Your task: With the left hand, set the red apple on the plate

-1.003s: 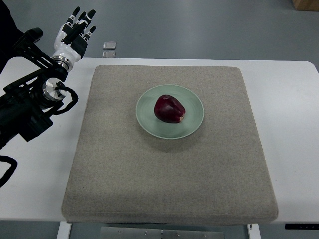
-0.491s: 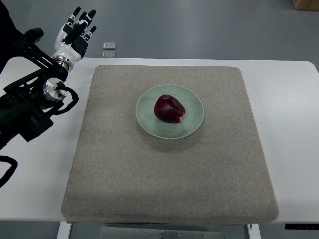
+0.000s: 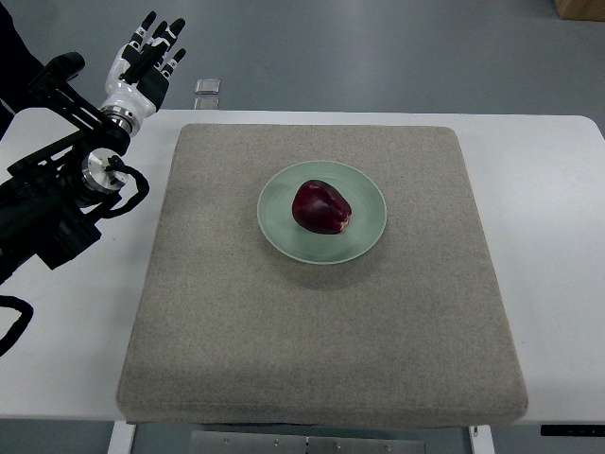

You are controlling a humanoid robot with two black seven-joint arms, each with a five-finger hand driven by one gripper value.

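A dark red apple [image 3: 321, 207] rests on the pale green plate [image 3: 369, 232] in the middle of the grey mat [image 3: 321, 340]. My left hand [image 3: 146, 59] is far off at the table's back left corner, past the mat's edge, with its fingers spread and nothing in them. Its black arm runs down along the left edge of the picture. The right arm does not show.
The mat lies on a white table [image 3: 558, 246]. A small silvery object [image 3: 208, 87] sits on the floor beyond the table's far edge, close to my left hand. A brown box corner [image 3: 581, 8] shows at the top right.
The left hand has barely moved; the apple and plate have not moved.
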